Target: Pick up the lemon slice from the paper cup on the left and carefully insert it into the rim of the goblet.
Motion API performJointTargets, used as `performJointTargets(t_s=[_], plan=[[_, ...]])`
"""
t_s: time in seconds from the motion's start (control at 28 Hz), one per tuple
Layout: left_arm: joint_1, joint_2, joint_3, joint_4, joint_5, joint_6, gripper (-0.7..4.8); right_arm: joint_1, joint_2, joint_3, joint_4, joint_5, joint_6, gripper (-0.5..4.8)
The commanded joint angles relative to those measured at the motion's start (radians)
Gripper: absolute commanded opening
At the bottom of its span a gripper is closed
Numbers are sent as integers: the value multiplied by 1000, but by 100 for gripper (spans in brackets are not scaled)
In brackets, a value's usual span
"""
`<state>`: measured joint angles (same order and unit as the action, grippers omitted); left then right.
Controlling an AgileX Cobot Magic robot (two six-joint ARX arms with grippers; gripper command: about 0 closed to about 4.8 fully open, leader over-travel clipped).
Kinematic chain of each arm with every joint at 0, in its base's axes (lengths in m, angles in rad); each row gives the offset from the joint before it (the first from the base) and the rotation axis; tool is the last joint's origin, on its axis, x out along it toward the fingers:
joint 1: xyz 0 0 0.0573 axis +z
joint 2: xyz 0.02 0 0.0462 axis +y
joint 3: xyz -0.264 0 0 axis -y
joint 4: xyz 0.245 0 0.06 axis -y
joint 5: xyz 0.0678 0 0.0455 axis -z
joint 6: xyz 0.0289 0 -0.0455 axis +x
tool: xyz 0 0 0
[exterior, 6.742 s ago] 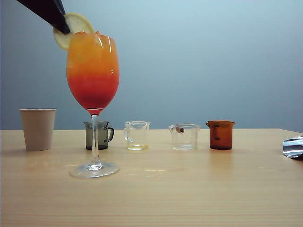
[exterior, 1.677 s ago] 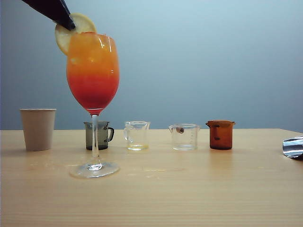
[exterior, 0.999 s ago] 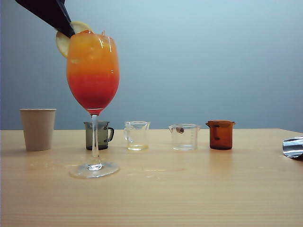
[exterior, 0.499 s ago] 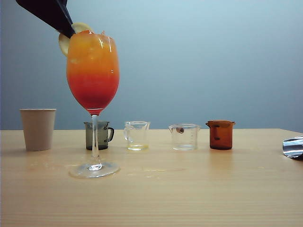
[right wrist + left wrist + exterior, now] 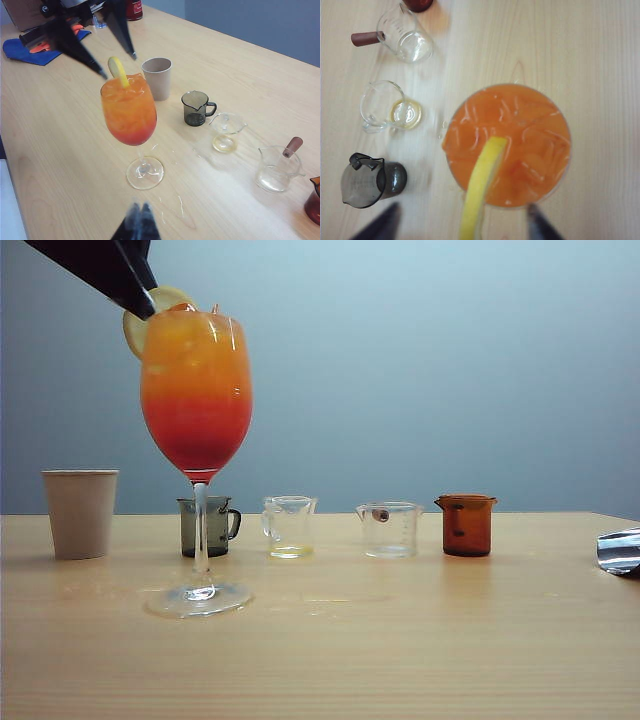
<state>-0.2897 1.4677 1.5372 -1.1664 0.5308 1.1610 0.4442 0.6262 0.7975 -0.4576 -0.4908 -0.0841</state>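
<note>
The lemon slice stands on edge on the rim of the goblet, half over the orange drink. My left gripper hovers just above it, open, with one dark finger on each side of the slice and a clear gap to it. From the side the left gripper sits at the glass's upper left. The paper cup stands on the table left of the goblet. My right gripper is shut and empty, high above the table, facing the goblet.
Behind the goblet stand a dark grey measuring cup, two small clear beakers and an amber beaker in a row. A shiny metal part shows at the right edge. A blue cloth lies far off.
The left gripper pressed the slice down onto the rim, then its jaws opened and let it go. The slice stays on the glass. The right arm has not moved.
</note>
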Motion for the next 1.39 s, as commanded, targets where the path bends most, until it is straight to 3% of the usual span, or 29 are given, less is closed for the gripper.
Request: performJointTargets(t_s=[0.04,0.32,0.5,0.57,0.64,0.68,0.71,0.82,0.89,1.18,1.32,1.39], plan=[[1,-7,18,-4,5,-37,344,0,-3,3,20,-2,-3,-5],[1,-10,63,-45,4,-51,344,0,-3,3,20,-2,-3,-5],[1,-11,142,-197,-35,-113,332,0,-2,3,16,-2,-7,-5],[1,-25,146,-200,-34,-141,255,0,-2,3,12,-2,-19,-5],[1,-45,146,-206,-35,-149,73,0,-3,3,12,-3,-23,-5],[1,-51,146,-214,-34,-149,7,0,-3,4,12,-5,-22,-5],[1,-60,146,-229,-32,-151,-4,0,-2,3,12,-6,-22,-5],[0,-79,145,-268,-20,-212,-6,1,-2,3,10,-6,-22,-5],[0,-97,142,-268,-12,-317,-6,1,-2,3,7,-6,-22,-5],[-73,-189,78,-267,-22,-420,-5,1,-2,3,-27,-36,-24,-5],[-153,-229,6,-242,-23,-503,-5,1,-3,3,-48,-36,-50,-5],[-246,-290,-89,-151,-101,-602,-6,1,-17,3,-47,-34,-86,-5]])
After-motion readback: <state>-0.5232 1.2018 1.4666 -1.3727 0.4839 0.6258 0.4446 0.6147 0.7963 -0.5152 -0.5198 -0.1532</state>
